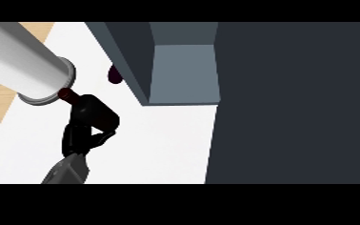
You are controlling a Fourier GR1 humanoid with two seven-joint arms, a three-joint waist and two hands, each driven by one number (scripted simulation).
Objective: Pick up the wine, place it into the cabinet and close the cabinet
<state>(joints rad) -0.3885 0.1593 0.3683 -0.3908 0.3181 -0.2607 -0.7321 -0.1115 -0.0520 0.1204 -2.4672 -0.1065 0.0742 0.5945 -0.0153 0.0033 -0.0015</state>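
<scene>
The wine bottle (113,74), beside the white cylinder at the left, is likely heavy, slippery, breakable glass, so hold it firmly. The left hand (91,121) holds the bottle.

This looks like a kitchen. A white table (169,138) with a strip of pale wood (38,28) at its far left edge runs up against a dark grey cabinet (281,100), whose door (130,57) stands open on a lighter grey inside (184,71), as fitted kitchen units look.
</scene>
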